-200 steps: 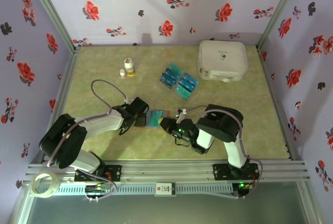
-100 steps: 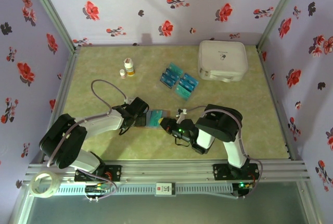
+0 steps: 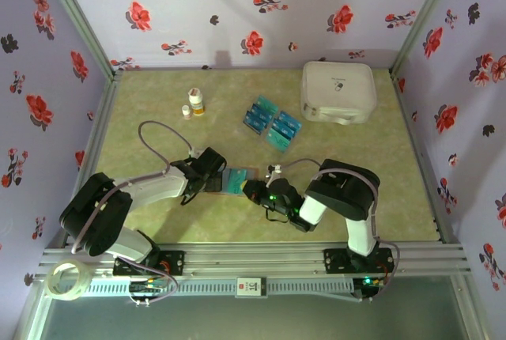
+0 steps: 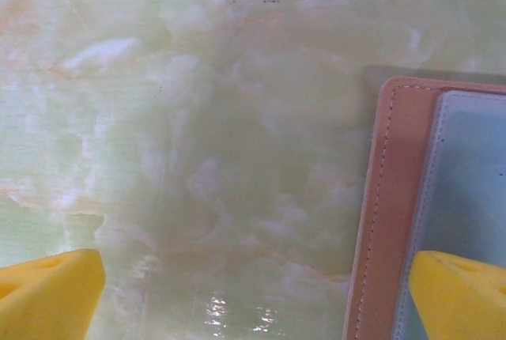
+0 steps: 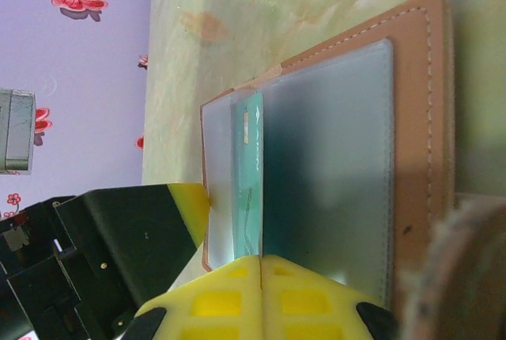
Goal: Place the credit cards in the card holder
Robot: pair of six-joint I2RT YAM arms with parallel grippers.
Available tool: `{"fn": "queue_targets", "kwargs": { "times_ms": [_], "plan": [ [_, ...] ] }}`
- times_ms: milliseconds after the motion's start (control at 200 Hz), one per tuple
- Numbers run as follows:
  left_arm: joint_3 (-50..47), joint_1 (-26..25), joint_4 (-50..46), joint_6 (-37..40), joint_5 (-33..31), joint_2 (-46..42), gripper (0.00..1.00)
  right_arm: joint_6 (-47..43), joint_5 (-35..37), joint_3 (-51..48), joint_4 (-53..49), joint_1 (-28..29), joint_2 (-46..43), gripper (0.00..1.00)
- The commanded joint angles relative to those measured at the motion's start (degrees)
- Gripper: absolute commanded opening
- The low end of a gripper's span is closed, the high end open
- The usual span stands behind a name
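Right gripper (image 5: pixel 261 265), fingers pressed together, noses a teal card (image 5: pixel 247 174) in the holder (image 5: pixel 411 119), near the table's (image 3: pixel 379 182) front edge. Left gripper (image 4: pixel 253 296) gapes astride the holder's edge. Overhead, spare cards (image 3: pixel 271 122) lie further back, with bare table between.

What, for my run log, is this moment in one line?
left pincer: open, straddling card holder edge | right pincer: shut, tips at credit card in sleeve
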Motion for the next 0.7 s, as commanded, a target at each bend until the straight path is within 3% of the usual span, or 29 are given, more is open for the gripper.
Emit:
{"fn": "queue_targets", "kwargs": {
  "times_ms": [0, 695],
  "plan": [
    [0.0, -0.5, -3.4, 0.1, -0.9, 0.8, 1.00, -2.2, 1.1, -0.6, -9.9, 0.6, 1.2, 0.00],
    [-0.2, -0.5, -3.3, 0.1, -0.9, 0.9, 1.00, -1.6, -0.3, 1.5, -9.7, 0.6, 3.4, 0.00]
  ]
}}
